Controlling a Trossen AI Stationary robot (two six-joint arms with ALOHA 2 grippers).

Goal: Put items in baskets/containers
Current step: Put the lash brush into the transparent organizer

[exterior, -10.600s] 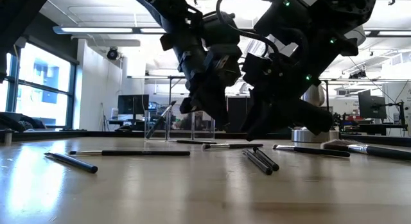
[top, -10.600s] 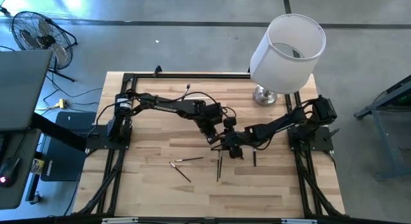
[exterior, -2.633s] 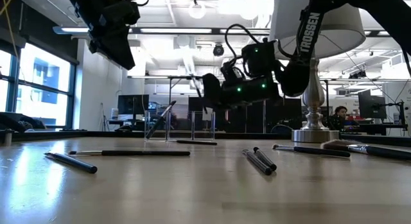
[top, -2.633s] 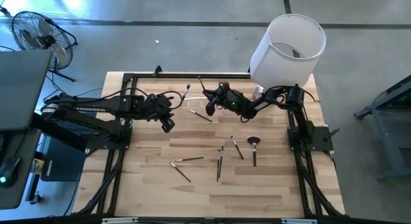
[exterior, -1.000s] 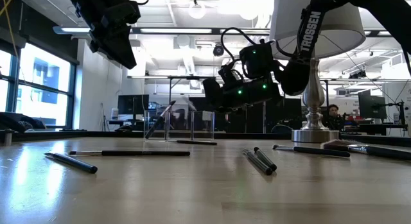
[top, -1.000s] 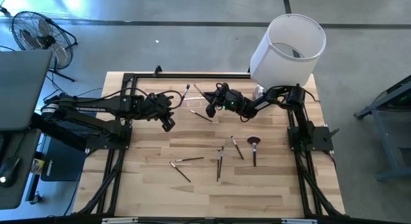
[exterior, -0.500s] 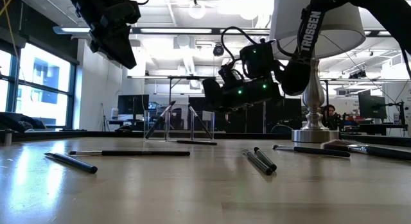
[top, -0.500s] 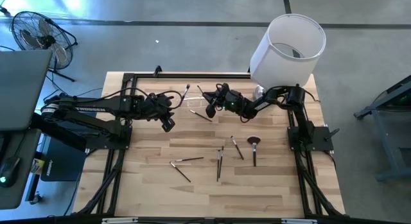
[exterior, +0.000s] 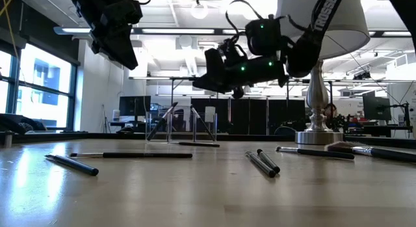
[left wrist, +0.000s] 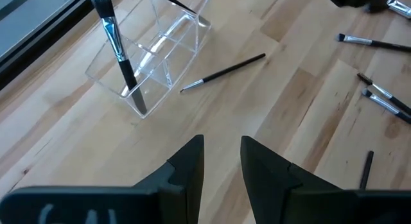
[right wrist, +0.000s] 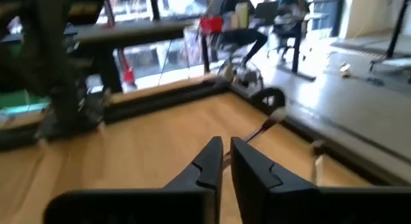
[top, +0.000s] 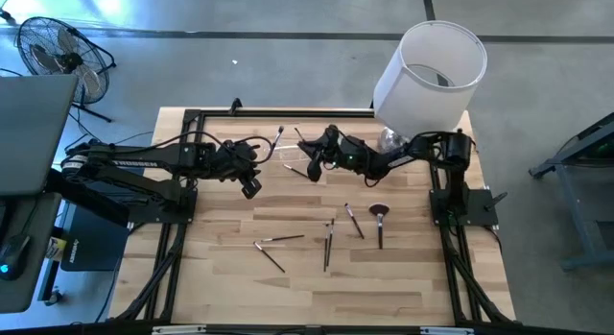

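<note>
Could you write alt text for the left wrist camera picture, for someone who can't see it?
A clear plastic holder stands on a wooden table, two dark makeup brushes leaning inside it. Another brush lies beside it, more lie farther off.

Bright, even light throughout. Low view: ceiling strip lights (exterior: 104, 30) and window (exterior: 36, 84) backlight the arms into silhouettes; sheen on the near tabletop (exterior: 195, 188), foreground soft. High view: sharp, shadows faint and short. Right wrist view: heavy motion blur. Left wrist view: crisp, glints on the clear holder (left wrist: 154, 47).

lamp (top: 429, 71): table's far right corner; fan (top: 53, 47): floor, far left
</note>
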